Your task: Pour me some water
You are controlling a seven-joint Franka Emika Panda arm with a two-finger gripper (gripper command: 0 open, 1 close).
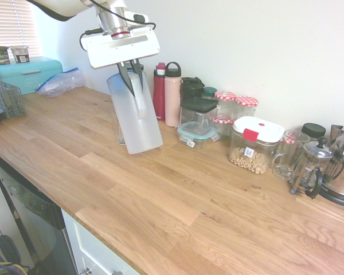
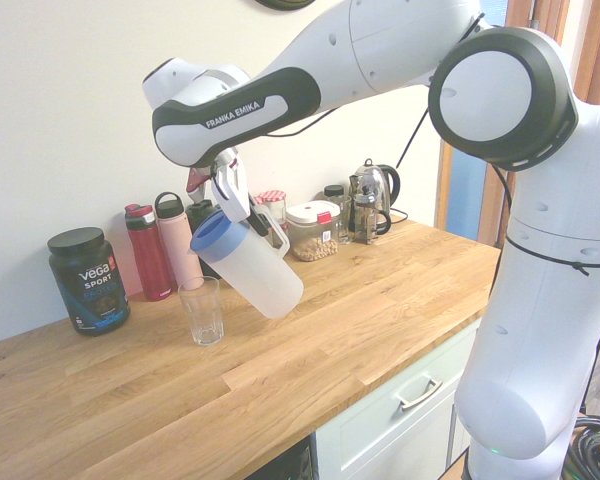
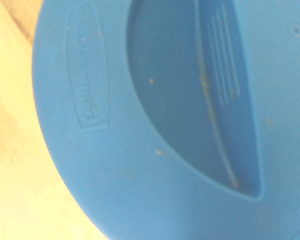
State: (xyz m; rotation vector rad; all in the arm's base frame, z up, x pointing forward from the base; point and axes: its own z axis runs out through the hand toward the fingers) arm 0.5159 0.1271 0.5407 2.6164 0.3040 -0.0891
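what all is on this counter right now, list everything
jug: 1, frosted with blue lid, tilted over the glass, held by its handle
drinking glass: 1, clear, on the counter under the jug's lid
bottles: 3, red, pink and black, at the wall
protein tub: 1, black, beside the red bottle
cereal container: 1, clear, white lid with red clip
gingham-lid jars: at least 3, by the wall
food boxes: 2, stacked, one dark lid, one teal
French press: 1, glass, counter's end
kettle: 1, metal, counter's end
bread bin: 1, mint, far corner
plastic bag: 1, beside the bin
counter: 1, wooden
claw: 1, dark fingers, clamped on the jug handle
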